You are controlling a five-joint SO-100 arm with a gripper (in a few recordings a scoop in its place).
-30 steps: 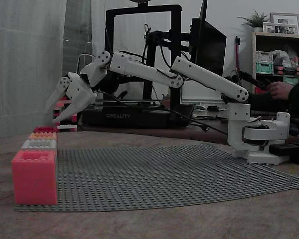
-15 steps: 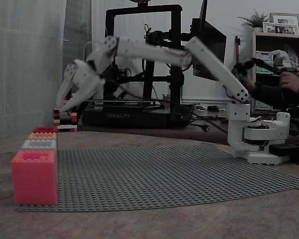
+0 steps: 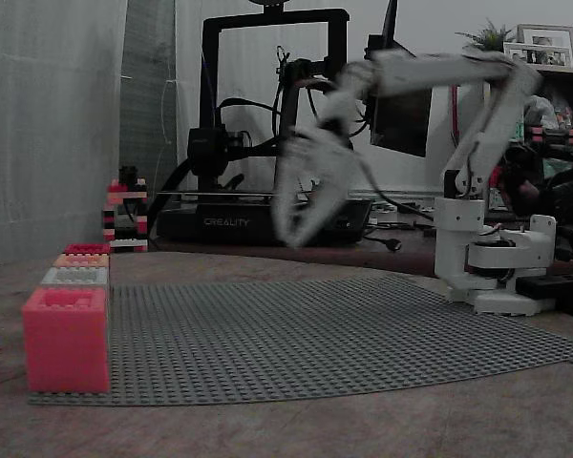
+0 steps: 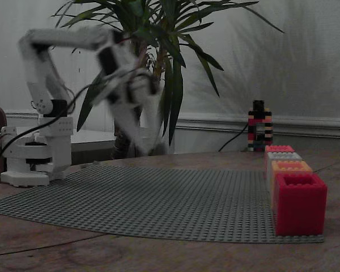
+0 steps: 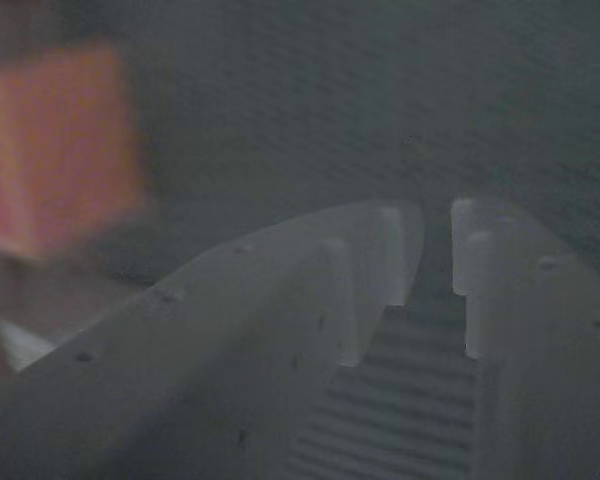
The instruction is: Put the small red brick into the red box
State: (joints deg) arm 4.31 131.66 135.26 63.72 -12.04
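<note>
in a fixed view from the front, we see the tool (image 3: 301,215) blurred and raised above the middle of the grey studded baseplate (image 3: 344,334), fingers pointing down, well apart from the row of boxes at the plate's left edge. the red box (image 3: 66,340) stands nearest the camera in that row, its top open. we cannot make out the small red brick here; it is too small or hidden to place, so we judge the drop either done or the brick elsewhere, and we cannot tell which. the plate between tool and boxes is bare, so we have free room to travel; behind it sit a 3d printer (image 3: 267,124) and a small tower of bricks (image 3: 124,212), both off the plate.

in the other fixed view, the tool (image 4: 140,122) hangs smeared above the plate's far side, near the plant (image 4: 170,56). the red box (image 4: 299,204) sits at the plate's right corner, close to the edge of the counter (image 4: 158,255), with the other boxes lined up behind it. no brick shows on the plate here either.

in the wrist view, the fingers (image 5: 380,260) stand slightly apart with a narrow gap and nothing between them: the tool is a little spread and empty. the red box (image 5: 55,150) shows blurred at upper left.
</note>
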